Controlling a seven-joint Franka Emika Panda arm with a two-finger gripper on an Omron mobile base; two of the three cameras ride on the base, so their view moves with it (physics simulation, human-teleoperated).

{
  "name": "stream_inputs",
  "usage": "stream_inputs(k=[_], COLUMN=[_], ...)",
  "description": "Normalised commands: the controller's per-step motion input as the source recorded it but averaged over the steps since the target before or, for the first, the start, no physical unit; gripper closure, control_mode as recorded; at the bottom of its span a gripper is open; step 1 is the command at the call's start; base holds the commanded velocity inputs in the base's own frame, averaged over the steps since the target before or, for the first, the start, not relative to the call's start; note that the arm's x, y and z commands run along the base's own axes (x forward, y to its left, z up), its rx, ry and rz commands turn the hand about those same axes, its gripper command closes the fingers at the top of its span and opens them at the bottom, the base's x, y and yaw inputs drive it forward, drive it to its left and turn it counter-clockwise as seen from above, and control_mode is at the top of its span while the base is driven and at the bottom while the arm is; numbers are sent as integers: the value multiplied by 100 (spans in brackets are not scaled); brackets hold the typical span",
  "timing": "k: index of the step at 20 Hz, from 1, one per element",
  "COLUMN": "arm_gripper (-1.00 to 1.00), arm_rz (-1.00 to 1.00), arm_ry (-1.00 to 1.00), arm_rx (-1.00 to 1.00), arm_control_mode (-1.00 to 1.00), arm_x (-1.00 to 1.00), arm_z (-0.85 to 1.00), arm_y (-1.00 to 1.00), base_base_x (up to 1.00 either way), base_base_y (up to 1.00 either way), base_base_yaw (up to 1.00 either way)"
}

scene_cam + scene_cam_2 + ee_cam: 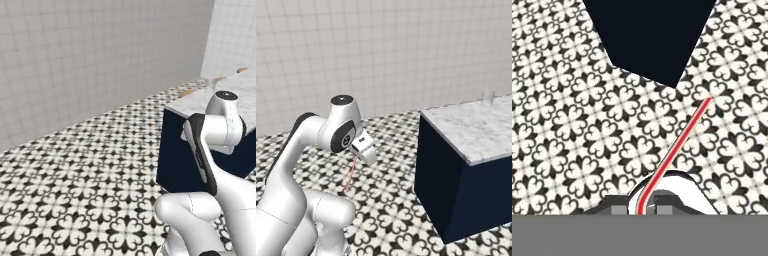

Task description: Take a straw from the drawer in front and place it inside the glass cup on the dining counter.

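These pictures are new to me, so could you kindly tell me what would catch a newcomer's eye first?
First, the thin red straw pinched in the gripper, hanging over the black-and-white patterned floor. Next, the dining counter, marble top on a navy base, to the arm's right. A faint glass cup stands at its far end.

The light is bright and even all over, with no clear place it comes from, and the wall (100, 60) looks pale and flat. The floor (75, 200) has almost no shadows on it, and nothing shines or glares. The pictures are a bit soft and grainy, so far-off things on the counter (476, 130) look fuzzy, but the edges are not bent.
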Motion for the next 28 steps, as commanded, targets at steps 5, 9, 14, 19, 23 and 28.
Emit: stream_inputs(k=[5,9,14,19,23,28], arm_gripper=[100,100,100,100,100,100], arm_rz=[0,0,0,0,0,0], arm_ry=[0,0,0,0,0,0], arm_rx=[0,0,0,0,0,0], arm_control_mode=[100,100,100,100,100,100], arm_x=[0,0,0,0,0,0], arm_z=[0,0,0,0,0,0], arm_y=[0,0,0,0,0,0], base_base_x=[77,84,85,79,75,74], base_base_y=[100,98,94,99,95,89], base_base_yaw=[-40,-41,-43,-42,-42,-42])
